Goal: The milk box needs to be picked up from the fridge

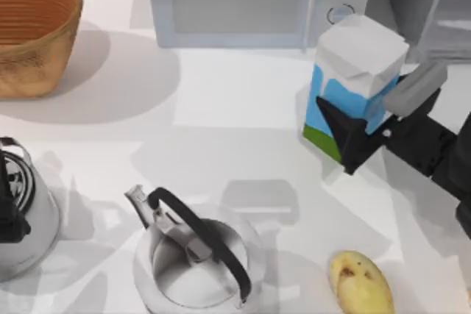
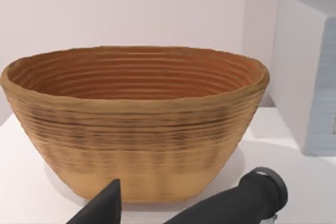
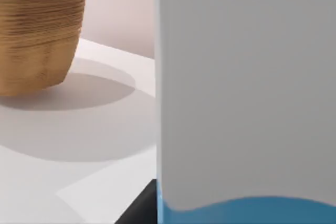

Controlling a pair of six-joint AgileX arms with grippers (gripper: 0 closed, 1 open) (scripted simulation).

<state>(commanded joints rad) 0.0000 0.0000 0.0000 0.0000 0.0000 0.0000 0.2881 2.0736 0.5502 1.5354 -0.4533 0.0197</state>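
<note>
- The milk box [image 1: 358, 86] is at the right of the top view, out in front of the fridge [image 1: 427, 5], beside the microwave [image 1: 250, 1].
- The right gripper [image 1: 368, 119] is closed around its middle.
- Risk: the tall carton can tilt or slip if the grip is weak.
- The left gripper [image 1: 9, 204], low left, is idle; its jaws I cannot tell.

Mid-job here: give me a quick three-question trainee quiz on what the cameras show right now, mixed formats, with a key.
1. True or false: the right gripper has its fingers on either side of the milk box.
2. Which object lies nearest the top view's bottom right corner? A) wicker basket B) potato C) microwave
3. Fill in: the left gripper sits at the table's ____ edge, beside the kettle.

Key: 1 true; 2 B; 3 left.
</note>
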